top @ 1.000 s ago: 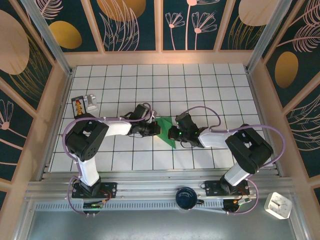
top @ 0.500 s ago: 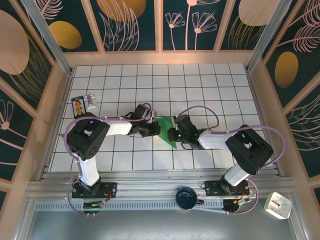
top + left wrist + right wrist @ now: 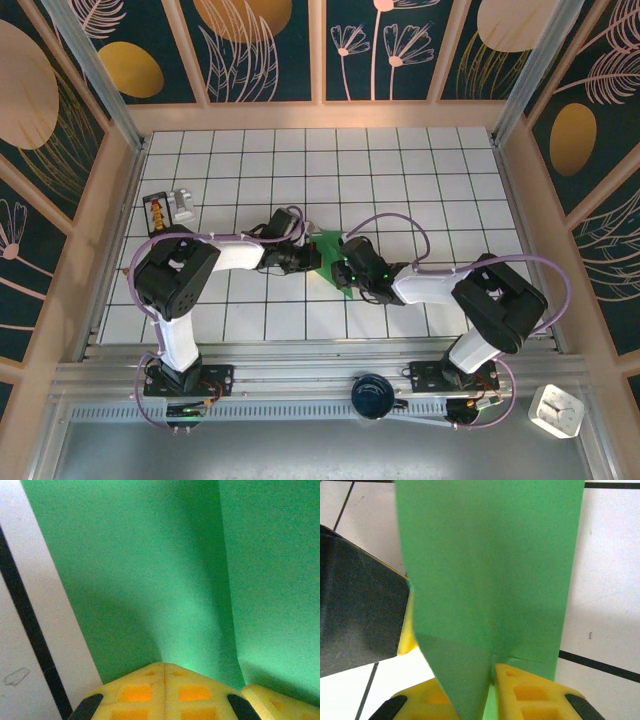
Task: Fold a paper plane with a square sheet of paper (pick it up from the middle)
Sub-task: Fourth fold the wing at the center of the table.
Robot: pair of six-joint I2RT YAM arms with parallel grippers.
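The square sheet of paper point(image 3: 328, 247) is green, creased and folded, and lies on the tiled table between my two grippers. My left gripper point(image 3: 312, 259) comes in from the left. In the left wrist view its yellow fingertips point(image 3: 150, 672) meet with no gap, tips against the green paper point(image 3: 150, 570), which has a crease running down its right side. My right gripper point(image 3: 346, 270) comes in from the right. In the right wrist view its jaws point(image 3: 494, 669) stand a narrow slit apart with a raised fold of the paper point(image 3: 490, 570) in the gap, and a flap drapes over the left finger.
A small orange-and-black box point(image 3: 158, 211) and a white block point(image 3: 185, 203) sit at the table's back left. A dark round cup point(image 3: 372, 394) rests on the front rail, and a white clock point(image 3: 556, 410) lies at the front right. Wooden walls point(image 3: 115, 200) ring the table.
My right gripper has slid left along the paper toward the left gripper, covering more of the green, and its jaws have eased apart. The left gripper has stayed put, shut.
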